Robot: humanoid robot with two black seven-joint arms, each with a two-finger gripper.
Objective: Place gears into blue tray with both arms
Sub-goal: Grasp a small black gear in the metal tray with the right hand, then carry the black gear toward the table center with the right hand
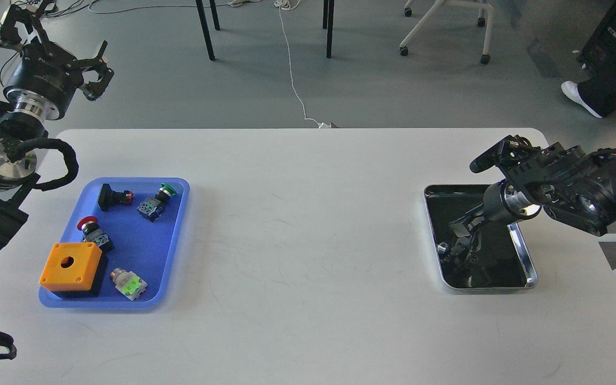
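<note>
Blue plastic marks the blue tray (177,224) on our left side of the white counter (308,214), its long axis running from the near edge away from us, slightly slanted. It holds an orange box (71,266) with a round hole, a red push-button (92,229), a green push-button (155,202), a black switch (113,197) and a clear-topped switch (129,283). We read no writing anywhere. We cannot make out the gears. Our left gripper (94,69) hangs raised beyond the counter's far left corner, fingers spread wide and holding nothing. Our right gripper (455,248) reaches down into the steel tray (527,267); dark against the dark bottom, its fingers' spread cannot be told.
</note>
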